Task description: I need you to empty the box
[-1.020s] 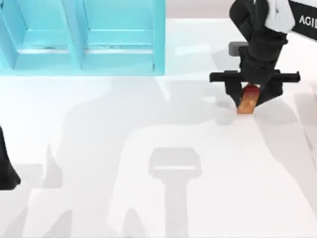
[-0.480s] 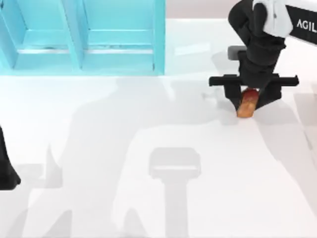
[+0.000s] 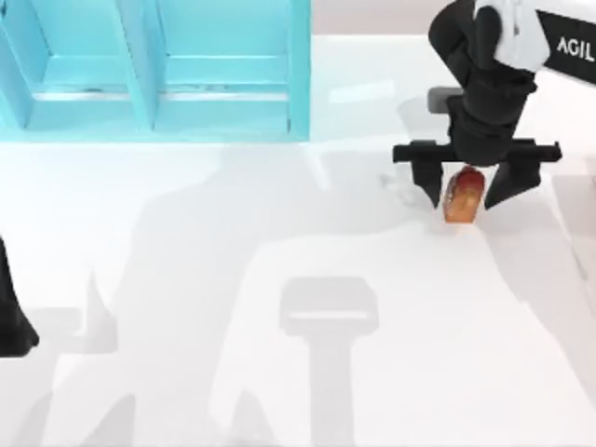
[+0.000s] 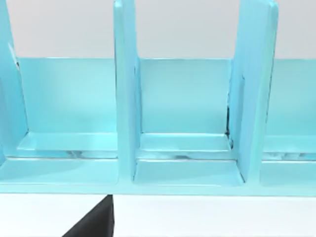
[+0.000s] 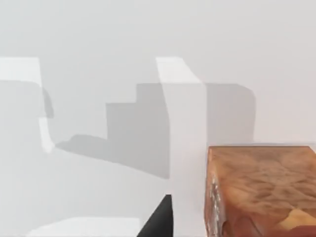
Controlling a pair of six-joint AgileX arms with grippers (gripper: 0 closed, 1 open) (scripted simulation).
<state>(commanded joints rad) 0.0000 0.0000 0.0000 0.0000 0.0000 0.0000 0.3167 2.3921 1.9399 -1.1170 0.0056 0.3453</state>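
- The left arm [image 3: 11, 317] sits parked at the worktop's left edge, well below and left of the box; whether its gripper is spread or closed I cannot tell.
- The box [image 3: 154, 70] is a turquoise rack of upright dividers at the worktop's far left. In the left wrist view the box [image 4: 182, 123] shows bare compartment floors, so by my reading little or nothing is left inside the bays that can be seen.
- The worktop [image 3: 279, 242] between the box and the loaf carries nothing but shadows, so nothing stands in the way there.
- The bread loaf [image 3: 463, 194], a small brown block with a reddish top, stands on the worktop well to the right of the box; in the right wrist view the bread loaf [image 5: 261, 190] rests on its base.
- The right gripper [image 3: 463, 184] hangs directly over the loaf with its jaws spread wide on either side, gripping nothing; a gap shows on each flank.
- Risk, as I judge it: the fingers bracket the loaf closely, so a lift that drifts sideways could clip it and tip or drag it. A straight rise away from the loaf would avoid that.
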